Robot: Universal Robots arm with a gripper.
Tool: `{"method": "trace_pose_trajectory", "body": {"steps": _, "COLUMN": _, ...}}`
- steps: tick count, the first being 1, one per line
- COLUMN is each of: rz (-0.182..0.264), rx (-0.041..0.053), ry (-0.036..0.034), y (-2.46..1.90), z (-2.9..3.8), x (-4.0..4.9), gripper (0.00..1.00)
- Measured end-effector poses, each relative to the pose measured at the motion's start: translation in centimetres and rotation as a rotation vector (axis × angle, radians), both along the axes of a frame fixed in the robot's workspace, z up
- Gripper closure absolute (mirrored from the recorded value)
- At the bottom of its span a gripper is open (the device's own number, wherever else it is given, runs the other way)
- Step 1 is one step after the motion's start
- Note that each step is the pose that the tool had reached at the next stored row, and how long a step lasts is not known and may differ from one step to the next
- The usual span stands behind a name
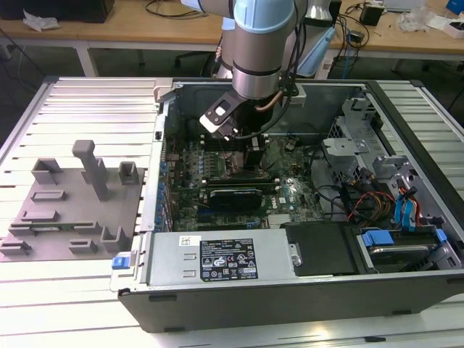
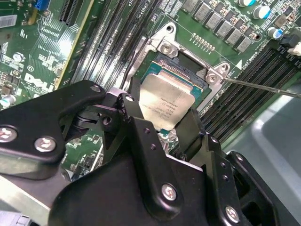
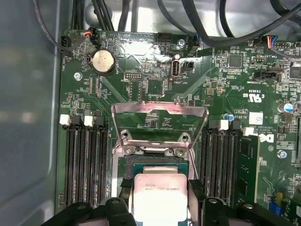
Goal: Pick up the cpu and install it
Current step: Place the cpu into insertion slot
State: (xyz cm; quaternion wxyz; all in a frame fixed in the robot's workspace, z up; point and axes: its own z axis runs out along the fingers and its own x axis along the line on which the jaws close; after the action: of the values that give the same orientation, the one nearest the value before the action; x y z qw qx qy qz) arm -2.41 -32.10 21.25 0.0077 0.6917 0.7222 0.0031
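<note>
The gripper [image 2: 163,108] clamps the cpu [image 2: 165,98] by two opposite edges, holding it just over the open socket [image 2: 179,69] on the motherboard [image 3: 155,84].

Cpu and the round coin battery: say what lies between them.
In the first wrist view, the raised metal socket bracket stands between the cpu and the coin battery.

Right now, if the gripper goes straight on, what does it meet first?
The cpu held in the gripper would likely meet the open socket just ahead; the gap between them is unclear.
</note>
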Motion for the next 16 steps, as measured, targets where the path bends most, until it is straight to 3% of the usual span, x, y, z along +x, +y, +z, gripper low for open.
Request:
{"method": "trace_pose_trajectory", "body": {"steps": 5, "rz": 0.0, "rx": 0.0, "ry": -0.0001, "y": 0.36, "z": -0.19, "x": 0.0, "gripper": 0.45}}
{"method": "trace_pose_trajectory", "body": {"steps": 16, "rz": -0.002, "rx": -0.0021, "ry": 0.0, "y": 0.44, "z": -1.28, "x": -0.18, "gripper": 0.45}}
